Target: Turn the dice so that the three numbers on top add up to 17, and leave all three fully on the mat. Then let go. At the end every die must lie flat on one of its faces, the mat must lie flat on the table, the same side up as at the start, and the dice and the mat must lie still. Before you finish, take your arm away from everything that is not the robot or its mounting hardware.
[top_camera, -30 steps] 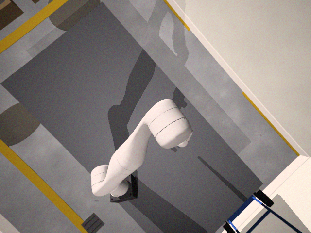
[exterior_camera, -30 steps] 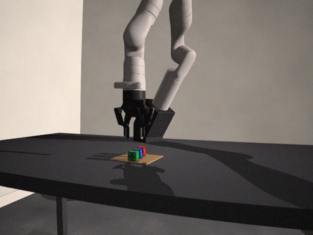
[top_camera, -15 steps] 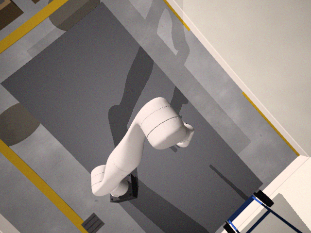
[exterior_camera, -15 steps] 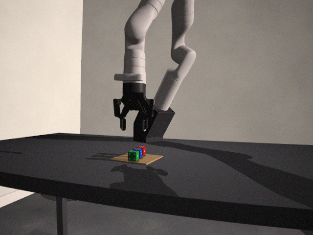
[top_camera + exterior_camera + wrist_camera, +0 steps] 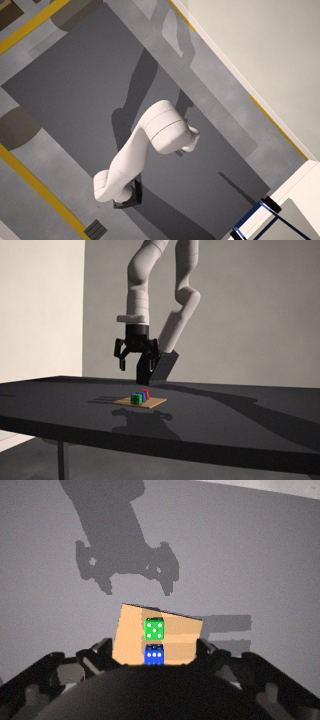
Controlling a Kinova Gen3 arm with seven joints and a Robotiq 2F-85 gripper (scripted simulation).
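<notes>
A tan mat (image 5: 141,403) lies flat on the dark table. Three dice stand on it in a row: a green die (image 5: 136,398) in front, a blue die (image 5: 142,395) in the middle and a red die (image 5: 146,393) behind. In the wrist view the green die (image 5: 154,628) shows five on top and the blue die (image 5: 154,655) shows six; the red die is hidden under the gripper body. My gripper (image 5: 136,366) hangs well above the dice, open and empty. In the top view the arm (image 5: 155,131) hides the mat and the dice.
The arm's black base (image 5: 157,369) stands on the table just behind the mat. The table's front edge (image 5: 155,449) runs across the lower part of the exterior view. A blue cart (image 5: 261,219) stands on the floor beside the table.
</notes>
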